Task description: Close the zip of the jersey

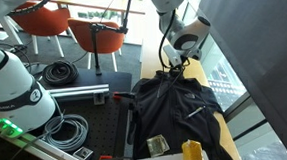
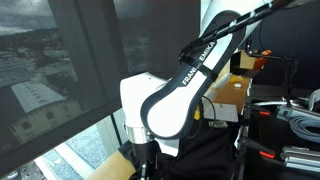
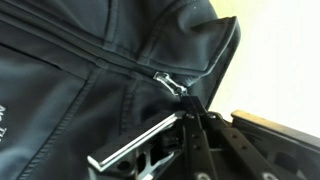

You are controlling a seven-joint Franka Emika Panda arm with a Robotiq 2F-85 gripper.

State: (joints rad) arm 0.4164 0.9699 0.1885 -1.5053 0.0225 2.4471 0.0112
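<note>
The black jersey (image 1: pixel 175 106) lies spread on the wooden table, collar at the far end. It also shows in the other exterior view (image 2: pixel 205 158) and fills the wrist view (image 3: pixel 70 70). The zip (image 3: pixel 128 66) runs as a dark seam up to a silver slider (image 3: pixel 166 80) near the collar. My gripper (image 3: pixel 190 104) is at the collar end with its two fingers pressed together on the zip's silver pull tab, just below the slider. In the exterior views the gripper (image 1: pixel 176 68) (image 2: pixel 143 160) points down onto the garment's top.
A yellow object (image 1: pixel 193 152) and a small packet (image 1: pixel 158 145) lie at the jersey's near end. Coiled black cables (image 1: pixel 58 71) and orange chairs (image 1: pixel 93 35) stand beyond the table. A window blind (image 2: pixel 60 60) runs close alongside the table edge (image 3: pixel 275 125).
</note>
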